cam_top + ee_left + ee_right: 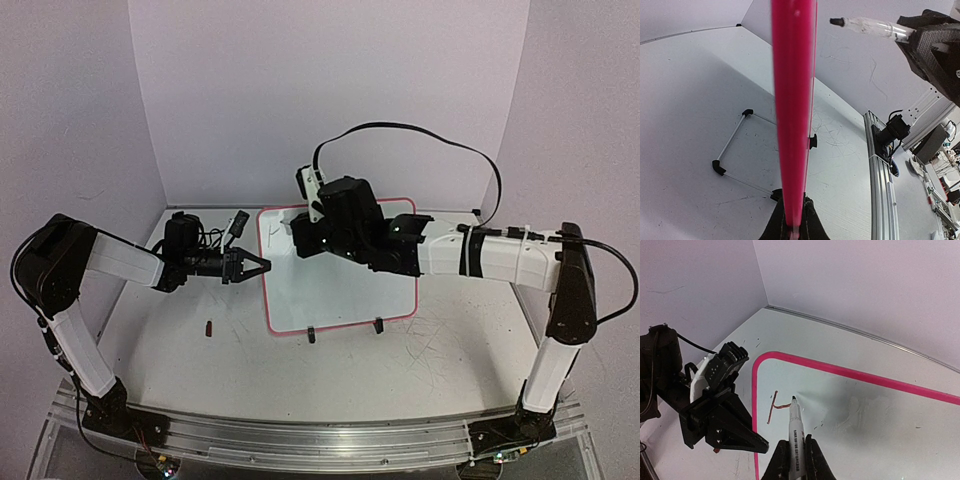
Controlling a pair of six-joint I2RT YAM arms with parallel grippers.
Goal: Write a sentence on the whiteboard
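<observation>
Two closed grips: left gripper [792, 229] pinches the pink frame [792, 100] of the glossy whiteboard [340, 290], right gripper [792, 460] a slim marker [795, 430].

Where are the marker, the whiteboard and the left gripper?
marker [795, 432], right wrist view, on its barrel.
whiteboard [840, 371], right wrist view, on its pink frame.
left gripper [263, 267], top external view, between its fingertips.

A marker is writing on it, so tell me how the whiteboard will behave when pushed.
Probably stiff: the whiteboard looks thin, flat and framed. It seems light and might slide on its small black feet, though the left hand gripping its edge should steady it.
</observation>
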